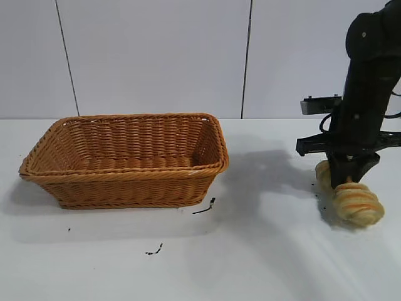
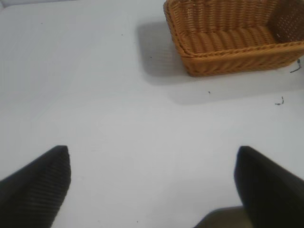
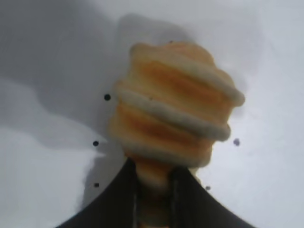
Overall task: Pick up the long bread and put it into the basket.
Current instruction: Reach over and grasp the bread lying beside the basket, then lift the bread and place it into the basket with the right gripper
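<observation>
The long bread [image 1: 357, 204] is a tan-golden ridged loaf low over the white table at the far right, and I cannot tell whether it rests on the surface. My right gripper [image 1: 348, 179] comes down on it from above and is shut on its middle. In the right wrist view the bread [image 3: 175, 109] is pinched between the two dark fingers of the right gripper [image 3: 154, 183]. The orange-brown wicker basket [image 1: 125, 169] stands empty at the centre left, well apart from the bread. My left gripper [image 2: 152, 156] is open over bare table, with the basket [image 2: 228, 38] farther off.
Small dark scraps lie on the table in front of the basket [image 1: 205, 208] and nearer the front edge [image 1: 155, 251]. A few dark specks [image 3: 107, 97] dot the table around the bread. A white panelled wall closes the back.
</observation>
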### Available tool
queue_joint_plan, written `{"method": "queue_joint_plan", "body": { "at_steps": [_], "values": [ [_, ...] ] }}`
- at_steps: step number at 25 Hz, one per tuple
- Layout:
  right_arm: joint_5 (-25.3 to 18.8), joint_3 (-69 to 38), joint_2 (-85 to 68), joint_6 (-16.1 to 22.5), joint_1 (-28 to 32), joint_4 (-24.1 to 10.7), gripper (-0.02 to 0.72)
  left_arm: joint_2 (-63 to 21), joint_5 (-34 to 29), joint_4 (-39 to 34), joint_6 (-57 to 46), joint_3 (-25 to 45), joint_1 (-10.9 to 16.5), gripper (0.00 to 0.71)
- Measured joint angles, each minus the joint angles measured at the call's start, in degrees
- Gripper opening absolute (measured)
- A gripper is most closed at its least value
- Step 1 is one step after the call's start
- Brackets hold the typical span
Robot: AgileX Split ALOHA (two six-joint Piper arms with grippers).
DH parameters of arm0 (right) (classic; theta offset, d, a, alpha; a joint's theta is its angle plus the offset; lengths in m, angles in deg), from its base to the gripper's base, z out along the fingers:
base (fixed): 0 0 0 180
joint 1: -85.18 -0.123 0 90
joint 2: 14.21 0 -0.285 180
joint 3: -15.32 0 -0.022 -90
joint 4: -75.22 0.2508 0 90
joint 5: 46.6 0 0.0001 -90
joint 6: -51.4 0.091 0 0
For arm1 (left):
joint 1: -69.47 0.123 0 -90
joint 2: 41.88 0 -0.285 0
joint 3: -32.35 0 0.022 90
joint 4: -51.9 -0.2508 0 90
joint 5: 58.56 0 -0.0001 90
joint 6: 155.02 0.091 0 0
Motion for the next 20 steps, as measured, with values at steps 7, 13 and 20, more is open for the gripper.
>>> {"method": "queue_joint_plan", "body": {
  "at_steps": [7,13,20],
  "values": [
    [-1.8,11.6,-1.3,-1.0,-0.3,0.0,0.08,0.0,0.0,0.0,0.0,0.0,0.0,0.696],
    [-2.1,17.1,-1.0,-8.0,-5.2,0.0,0.079,0.0,0.0,0.0,0.0,0.0,0.0,0.696],
    [-2.1,30.1,5.2,-17.7,-17.1,0.0,0.078,0.0,0.0,0.0,0.0,0.0,0.0,0.696]
  ]
}}
